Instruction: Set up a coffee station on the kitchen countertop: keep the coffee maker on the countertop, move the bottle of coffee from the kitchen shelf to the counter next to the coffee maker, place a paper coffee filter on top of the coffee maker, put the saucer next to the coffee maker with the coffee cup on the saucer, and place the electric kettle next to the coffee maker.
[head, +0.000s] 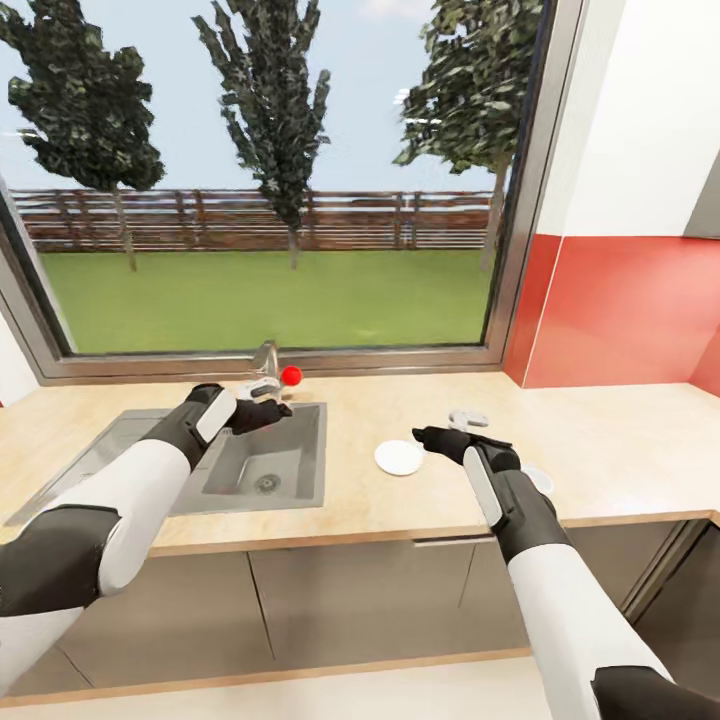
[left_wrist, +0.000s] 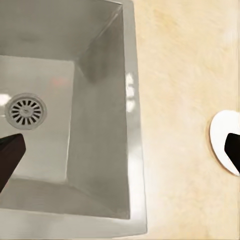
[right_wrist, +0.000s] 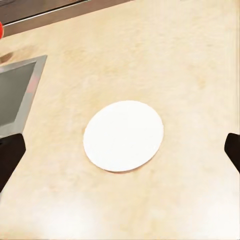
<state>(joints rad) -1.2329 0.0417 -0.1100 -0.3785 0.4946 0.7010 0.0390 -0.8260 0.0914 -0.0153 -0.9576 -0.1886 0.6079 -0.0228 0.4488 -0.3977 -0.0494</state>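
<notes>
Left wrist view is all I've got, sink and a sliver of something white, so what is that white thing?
Observer: A round white saucer, lying flat on the countertop beside the sink.
Operator: Anything on it?
Observer: No, its top is bare in the right wrist view.
Operator: Where's the right gripper?
Observer: The right gripper hangs open just right of the saucer.

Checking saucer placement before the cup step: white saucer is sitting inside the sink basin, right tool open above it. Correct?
Not quite. The saucer lies flat on the wooden countertop, beside the sink, not inside the basin. The right wrist view shows it; the head view agrees. The rest holds: the right tool is open above it.
</notes>
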